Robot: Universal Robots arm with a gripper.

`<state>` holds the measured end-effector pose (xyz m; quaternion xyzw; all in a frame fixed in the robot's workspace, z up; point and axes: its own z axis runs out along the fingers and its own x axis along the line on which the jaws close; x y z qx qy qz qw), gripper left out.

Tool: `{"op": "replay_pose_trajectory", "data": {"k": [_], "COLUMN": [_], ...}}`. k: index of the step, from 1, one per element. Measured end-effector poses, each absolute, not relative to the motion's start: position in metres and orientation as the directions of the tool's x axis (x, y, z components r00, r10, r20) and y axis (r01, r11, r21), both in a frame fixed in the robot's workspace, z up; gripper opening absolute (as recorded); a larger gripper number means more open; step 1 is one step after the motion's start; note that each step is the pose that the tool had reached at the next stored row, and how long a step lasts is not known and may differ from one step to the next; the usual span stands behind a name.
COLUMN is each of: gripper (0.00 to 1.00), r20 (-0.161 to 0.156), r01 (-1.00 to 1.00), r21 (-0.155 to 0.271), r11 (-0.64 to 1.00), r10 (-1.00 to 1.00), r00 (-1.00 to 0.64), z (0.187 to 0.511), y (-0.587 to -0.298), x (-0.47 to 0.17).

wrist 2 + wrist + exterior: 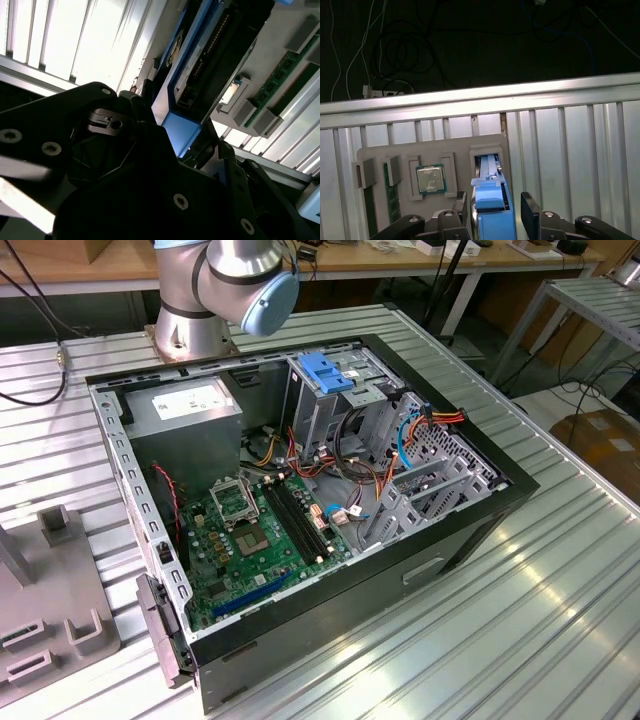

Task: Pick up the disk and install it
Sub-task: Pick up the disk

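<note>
Blue-framed dark flat hard-drive disk point(491, 220) stands edgewise in grey plastic holder tray point(455, 145), end slot; black gripper point(494, 199) straddles it, fingers spread, unclamped.

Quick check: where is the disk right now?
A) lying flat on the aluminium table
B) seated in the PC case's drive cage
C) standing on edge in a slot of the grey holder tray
C: the first wrist view shows the disk on edge in a slot of the grey holder tray, with the open gripper straddling it.
</note>
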<state>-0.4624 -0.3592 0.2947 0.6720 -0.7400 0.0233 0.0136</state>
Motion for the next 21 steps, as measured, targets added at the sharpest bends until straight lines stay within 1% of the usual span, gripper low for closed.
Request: {"op": "replay_pose_trajectory", "data": {"k": [1, 2, 21], "gripper": [0.54, 0.47, 0.47], "r20": [0.051, 0.051, 0.051], "r01": [-0.995, -0.995, -0.995], "r21": [-0.016, -0.016, -0.016], "r11": [0.096, 0.096, 0.096], "r10": [-0.994, -0.994, -0.994], "r00": [-0.096, -0.096, -0.096], "z": [0.2947, 0.2946, 0.2938], "y": [-0.3592, -0.3592, -0.3602], "x": [-0.4624, -0.4624, -0.4624]}}
